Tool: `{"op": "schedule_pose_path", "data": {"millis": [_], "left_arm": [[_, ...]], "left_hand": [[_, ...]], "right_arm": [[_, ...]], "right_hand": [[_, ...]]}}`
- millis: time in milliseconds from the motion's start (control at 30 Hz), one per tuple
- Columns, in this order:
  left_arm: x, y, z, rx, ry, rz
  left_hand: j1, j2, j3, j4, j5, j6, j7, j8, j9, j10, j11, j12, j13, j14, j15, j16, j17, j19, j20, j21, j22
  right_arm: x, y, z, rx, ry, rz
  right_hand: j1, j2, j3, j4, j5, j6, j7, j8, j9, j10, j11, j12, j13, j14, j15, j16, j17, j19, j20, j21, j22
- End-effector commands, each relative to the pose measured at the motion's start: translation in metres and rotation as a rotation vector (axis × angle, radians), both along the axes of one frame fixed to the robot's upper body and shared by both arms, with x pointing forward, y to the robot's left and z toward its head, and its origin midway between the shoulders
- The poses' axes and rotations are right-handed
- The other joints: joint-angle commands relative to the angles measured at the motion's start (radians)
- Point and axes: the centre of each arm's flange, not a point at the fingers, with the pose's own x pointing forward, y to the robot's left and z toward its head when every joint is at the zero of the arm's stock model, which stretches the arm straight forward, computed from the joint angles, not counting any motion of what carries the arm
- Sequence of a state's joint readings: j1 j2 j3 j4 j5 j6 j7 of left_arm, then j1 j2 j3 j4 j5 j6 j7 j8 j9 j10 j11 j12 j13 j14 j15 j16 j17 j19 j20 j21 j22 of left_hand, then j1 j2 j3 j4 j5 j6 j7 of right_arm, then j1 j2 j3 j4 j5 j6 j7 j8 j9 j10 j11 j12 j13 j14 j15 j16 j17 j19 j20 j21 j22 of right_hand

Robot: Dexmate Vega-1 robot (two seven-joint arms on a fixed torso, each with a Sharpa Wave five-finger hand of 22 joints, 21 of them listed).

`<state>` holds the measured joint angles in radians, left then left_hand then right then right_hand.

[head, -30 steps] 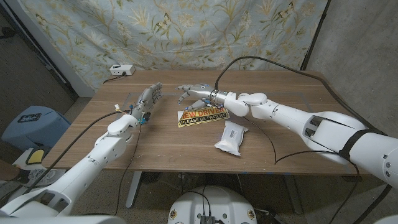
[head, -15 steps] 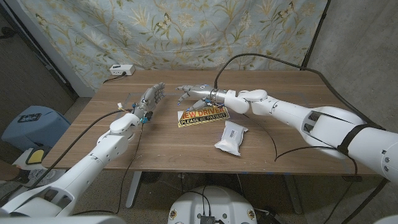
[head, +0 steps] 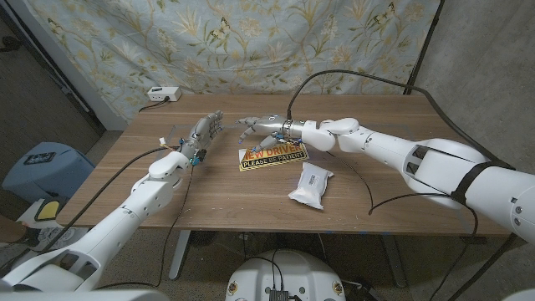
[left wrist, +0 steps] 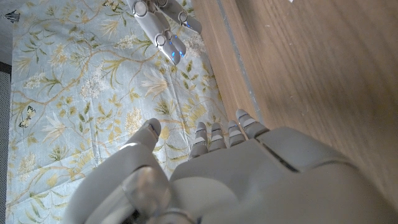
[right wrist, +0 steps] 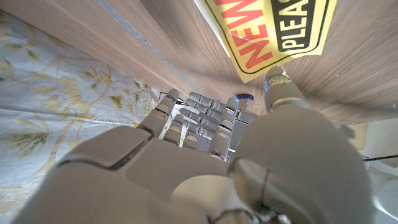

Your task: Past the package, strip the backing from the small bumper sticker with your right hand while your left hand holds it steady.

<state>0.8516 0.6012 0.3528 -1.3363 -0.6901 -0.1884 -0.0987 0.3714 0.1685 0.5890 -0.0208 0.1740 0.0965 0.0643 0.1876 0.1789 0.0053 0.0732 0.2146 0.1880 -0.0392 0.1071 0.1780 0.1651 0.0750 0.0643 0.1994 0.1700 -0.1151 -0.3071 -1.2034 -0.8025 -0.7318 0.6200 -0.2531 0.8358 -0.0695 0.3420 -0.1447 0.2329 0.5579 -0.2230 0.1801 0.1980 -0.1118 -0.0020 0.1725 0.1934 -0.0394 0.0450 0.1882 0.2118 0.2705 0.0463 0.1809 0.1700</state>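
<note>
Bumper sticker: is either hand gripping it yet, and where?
The right hand pinches the yellow bumper sticker at its far left corner, lifting that end. The left hand holds nothing.

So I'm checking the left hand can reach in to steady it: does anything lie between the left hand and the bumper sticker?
Nothing visible does. Bare table lies between the left hand and the bumper sticker. The package sits nearer the robot, and the right hand is at the sticker's far edge.
</note>
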Motion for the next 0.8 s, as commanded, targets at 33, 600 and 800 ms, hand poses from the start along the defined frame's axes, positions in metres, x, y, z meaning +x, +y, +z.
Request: {"op": "schedule_pose_path", "data": {"millis": [33, 600, 800], "left_arm": [[-0.002, -0.003, 0.000, 0.010, 0.015, -0.005], [0.000, -0.013, 0.005, 0.016, 0.015, -0.028], [0.001, -0.014, 0.004, 0.016, 0.017, -0.024]], "left_hand": [[-0.004, 0.001, 0.002, -0.005, 0.003, 0.006, 0.002, 0.000, 0.004, 0.007, 0.002, -0.002, 0.005, 0.004, 0.003, -0.001, 0.003, 0.010, 0.002, -0.003, 0.005], [-0.006, 0.000, 0.002, -0.006, 0.003, 0.006, 0.002, 0.000, 0.005, 0.006, 0.002, -0.003, 0.005, 0.004, 0.003, -0.001, 0.003, 0.010, 0.002, -0.003, 0.005], [-0.006, 0.001, 0.002, -0.007, 0.003, 0.006, 0.002, 0.000, 0.005, 0.006, 0.002, -0.003, 0.005, 0.004, 0.003, -0.002, 0.003, 0.010, 0.003, -0.003, 0.005]], "right_arm": [[0.006, -0.007, -0.007, -0.003, -0.003, 0.013], [0.019, -0.008, -0.011, 0.019, -0.017, -0.008], [0.018, -0.006, -0.010, 0.020, -0.021, -0.003]], "right_hand": [[-0.011, 0.002, -0.006, 0.004, 0.000, -0.002, 0.002, 0.004, 0.002, -0.005, -0.010, 0.008, 0.001, -0.001, -0.015, 0.008, 0.002, -0.004, -0.005, 0.005, 0.003], [-0.019, -0.007, -0.016, 0.003, 0.004, 0.023, 0.003, 0.025, 0.008, 0.010, -0.035, 0.022, 0.001, 0.025, -0.044, 0.023, 0.003, 0.024, -0.033, 0.016, 0.002], [-0.019, -0.008, -0.018, 0.002, 0.006, 0.039, 0.003, 0.033, 0.010, 0.026, -0.043, 0.028, 0.001, 0.036, -0.051, 0.027, 0.003, 0.034, -0.038, 0.019, 0.002]]}}
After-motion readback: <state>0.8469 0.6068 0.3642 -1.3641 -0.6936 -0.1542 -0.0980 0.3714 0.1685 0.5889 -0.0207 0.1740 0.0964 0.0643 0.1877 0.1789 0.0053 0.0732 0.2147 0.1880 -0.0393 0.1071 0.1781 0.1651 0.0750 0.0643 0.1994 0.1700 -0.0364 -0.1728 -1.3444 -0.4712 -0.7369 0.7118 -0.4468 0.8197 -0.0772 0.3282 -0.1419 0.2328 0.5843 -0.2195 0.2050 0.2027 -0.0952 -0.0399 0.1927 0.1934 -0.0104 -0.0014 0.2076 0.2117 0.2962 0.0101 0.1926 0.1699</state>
